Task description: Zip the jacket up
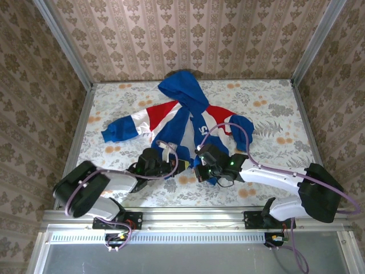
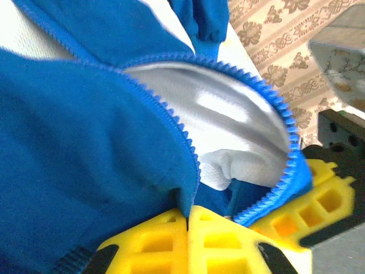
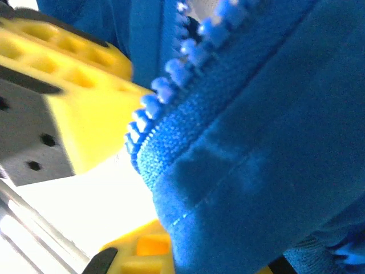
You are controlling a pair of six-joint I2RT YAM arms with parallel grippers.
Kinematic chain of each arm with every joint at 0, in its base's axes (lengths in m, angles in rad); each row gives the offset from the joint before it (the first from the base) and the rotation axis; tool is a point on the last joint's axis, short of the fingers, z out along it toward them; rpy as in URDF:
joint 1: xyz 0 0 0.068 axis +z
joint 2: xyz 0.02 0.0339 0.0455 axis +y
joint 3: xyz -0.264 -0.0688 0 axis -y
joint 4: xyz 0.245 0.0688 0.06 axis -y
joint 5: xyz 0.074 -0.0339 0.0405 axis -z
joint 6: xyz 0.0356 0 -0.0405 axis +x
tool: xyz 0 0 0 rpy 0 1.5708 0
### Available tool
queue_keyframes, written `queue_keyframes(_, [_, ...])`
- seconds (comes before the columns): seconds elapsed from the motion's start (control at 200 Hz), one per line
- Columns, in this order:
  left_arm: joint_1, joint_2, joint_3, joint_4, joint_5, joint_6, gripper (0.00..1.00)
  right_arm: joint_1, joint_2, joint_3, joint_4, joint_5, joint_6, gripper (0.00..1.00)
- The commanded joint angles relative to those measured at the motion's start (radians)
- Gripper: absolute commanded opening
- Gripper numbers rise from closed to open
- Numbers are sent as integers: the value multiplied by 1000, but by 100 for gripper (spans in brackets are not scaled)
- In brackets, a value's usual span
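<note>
The blue jacket (image 1: 188, 114) lies flat on the table, hood at the far end, its front open and the pale lining (image 2: 228, 114) showing. Both grippers meet at its near hem. My left gripper (image 1: 174, 167) (image 2: 188, 214) is shut, its yellow fingers pinching the bottom corner of one front panel beside a row of zipper teeth (image 2: 171, 120). My right gripper (image 1: 201, 171) (image 3: 171, 231) is shut on the other panel's lower edge; blue fabric and zipper teeth (image 3: 171, 80) drape over its jaws. One yellow finger (image 3: 140, 251) shows beneath the cloth.
The floral tablecloth (image 1: 274, 114) is bordered by wallpapered walls and aluminium posts. A metal rail (image 1: 188, 214) runs along the near edge. The jacket's sleeves (image 1: 122, 128) spread to either side. In the left wrist view the right gripper's yellow finger (image 2: 319, 197) is right alongside.
</note>
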Motion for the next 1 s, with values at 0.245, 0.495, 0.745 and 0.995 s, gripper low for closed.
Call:
queue_keyframes(0.245, [38,-413,55,-497,-113,214,0,-46,-55,79,-50,-177,-349,0])
queue_keyframes(0.495, [92,-550,54,-588,3,242,0,-49,-139,12,44,-167,-436,0])
queue_keyframes(0.745, [147,-602,53,-544,97,259,0,-54,-236,-58,102,-173,-498,0])
queue_keyframes(0.995, [166,-537,34,-360,178,235,0,-91,-211,-41,156,-283,-557,0])
